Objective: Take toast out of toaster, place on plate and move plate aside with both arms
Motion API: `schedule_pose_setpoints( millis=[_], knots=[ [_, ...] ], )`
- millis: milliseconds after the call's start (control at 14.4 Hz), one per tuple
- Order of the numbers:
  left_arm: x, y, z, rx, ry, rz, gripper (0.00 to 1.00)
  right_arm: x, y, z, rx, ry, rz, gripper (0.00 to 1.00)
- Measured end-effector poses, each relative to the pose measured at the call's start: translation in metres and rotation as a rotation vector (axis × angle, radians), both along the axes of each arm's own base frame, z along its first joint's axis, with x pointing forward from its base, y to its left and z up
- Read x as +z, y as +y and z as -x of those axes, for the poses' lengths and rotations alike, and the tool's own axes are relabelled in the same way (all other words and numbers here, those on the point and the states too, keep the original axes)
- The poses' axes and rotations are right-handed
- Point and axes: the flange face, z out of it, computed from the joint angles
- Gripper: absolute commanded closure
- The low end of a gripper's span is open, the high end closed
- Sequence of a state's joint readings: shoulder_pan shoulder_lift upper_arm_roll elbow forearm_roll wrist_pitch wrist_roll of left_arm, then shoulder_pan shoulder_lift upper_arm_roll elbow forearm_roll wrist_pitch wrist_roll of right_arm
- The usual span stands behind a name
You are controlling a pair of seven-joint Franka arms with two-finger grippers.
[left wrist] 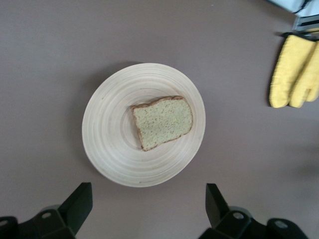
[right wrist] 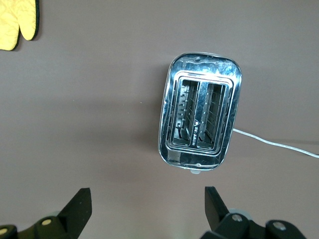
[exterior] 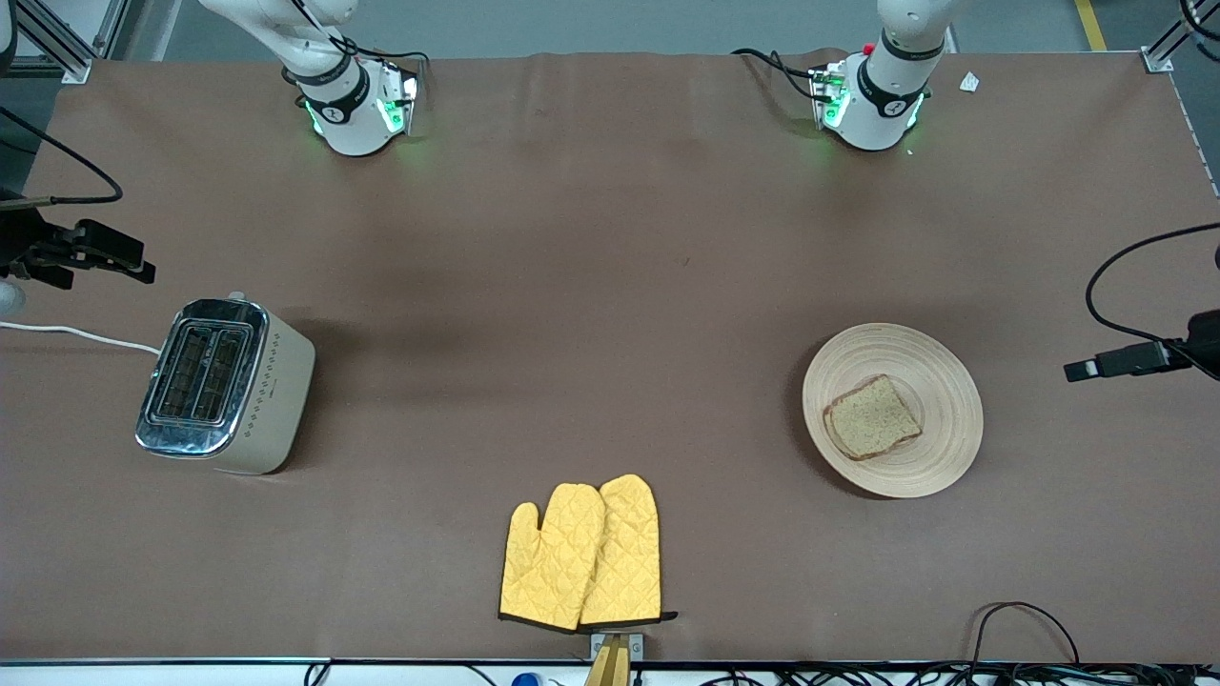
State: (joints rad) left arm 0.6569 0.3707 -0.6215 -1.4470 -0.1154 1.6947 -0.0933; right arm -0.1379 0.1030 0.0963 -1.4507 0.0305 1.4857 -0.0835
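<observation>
Toast sat on plate; my left gripper and right gripper hung wide open, empty, above plate and emptied toaster.

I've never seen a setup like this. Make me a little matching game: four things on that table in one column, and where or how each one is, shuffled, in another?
Things:
1. toast
2. toaster
3. mitts
4. left gripper

States:
A. both slots empty
B. yellow, lying side by side, nearest the front camera
C. open, up over the plate
D. lying flat on the plate

Pairs: 1-D, 2-A, 3-B, 4-C
</observation>
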Motion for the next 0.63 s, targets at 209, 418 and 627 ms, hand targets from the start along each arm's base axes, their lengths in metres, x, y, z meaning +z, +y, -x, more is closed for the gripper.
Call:
schedule_pose_setpoints(
  millis=[209,418,627],
  knots=[
    [0.040,-0.090,0.014,-0.059,-0.013,-0.188,0.00,0.000,0.002,0.000,0.004,0.002,0.000,0.00],
    [0.065,-0.138,0.029,-0.134,-0.053,-0.290,0.00,0.000,0.003,0.000,0.006,0.000,0.000,0.00],
    [0.088,-0.153,0.043,-0.134,-0.081,-0.379,0.00,0.000,0.003,0.000,0.006,0.000,0.000,0.00]
  ],
)
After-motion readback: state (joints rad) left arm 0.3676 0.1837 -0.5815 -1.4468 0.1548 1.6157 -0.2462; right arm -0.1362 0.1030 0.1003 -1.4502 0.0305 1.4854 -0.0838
